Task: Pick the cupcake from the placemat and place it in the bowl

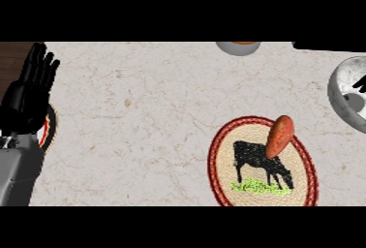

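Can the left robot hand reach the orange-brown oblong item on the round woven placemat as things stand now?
Probably not easily. The left robot hand rests open at the left edge, fingers up, while the orange-brown oblong item lies on the round woven placemat with the black cow, far right. Nothing lies between them; distance is the obstacle.

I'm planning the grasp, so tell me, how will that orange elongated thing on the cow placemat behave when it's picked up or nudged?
The orange item looks long with rounded ends, so a nudge may roll or spin it. Its smooth surface could slip between fingers. It lies at the woven placemat's upper right, and the weave may slow sliding somewhat.
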Action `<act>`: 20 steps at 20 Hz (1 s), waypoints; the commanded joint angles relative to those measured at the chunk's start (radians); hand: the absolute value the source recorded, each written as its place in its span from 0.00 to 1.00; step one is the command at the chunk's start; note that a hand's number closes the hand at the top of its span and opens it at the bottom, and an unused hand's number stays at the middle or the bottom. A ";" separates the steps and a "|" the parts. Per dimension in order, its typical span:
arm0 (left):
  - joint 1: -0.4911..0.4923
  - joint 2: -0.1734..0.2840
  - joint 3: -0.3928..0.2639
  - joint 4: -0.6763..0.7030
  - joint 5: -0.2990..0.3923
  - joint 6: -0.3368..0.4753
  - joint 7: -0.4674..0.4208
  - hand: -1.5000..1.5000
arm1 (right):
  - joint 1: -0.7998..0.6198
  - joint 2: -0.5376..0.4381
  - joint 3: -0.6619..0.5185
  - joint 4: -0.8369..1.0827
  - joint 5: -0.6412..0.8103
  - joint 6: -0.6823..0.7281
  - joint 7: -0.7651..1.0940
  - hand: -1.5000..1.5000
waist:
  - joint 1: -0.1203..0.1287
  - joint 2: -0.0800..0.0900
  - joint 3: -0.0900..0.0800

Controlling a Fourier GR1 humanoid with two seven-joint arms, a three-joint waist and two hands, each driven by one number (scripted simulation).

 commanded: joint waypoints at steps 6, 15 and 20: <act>0.014 0.004 0.006 -0.028 0.010 -0.010 0.009 0.50 | -0.060 0.095 -0.130 0.134 -0.210 0.236 -0.078 0.00 | -0.007 -0.009 0.001; 0.012 -0.008 0.003 0.001 0.009 -0.016 -0.004 0.50 | -0.150 -0.026 -0.281 0.282 -0.369 0.298 0.096 0.00 | 0.014 0.015 0.005; 0.003 -0.004 -0.002 -0.017 0.003 -0.017 -0.003 0.50 | -0.153 -0.064 -0.322 0.306 -0.418 0.333 0.157 0.00 | 0.026 0.025 0.010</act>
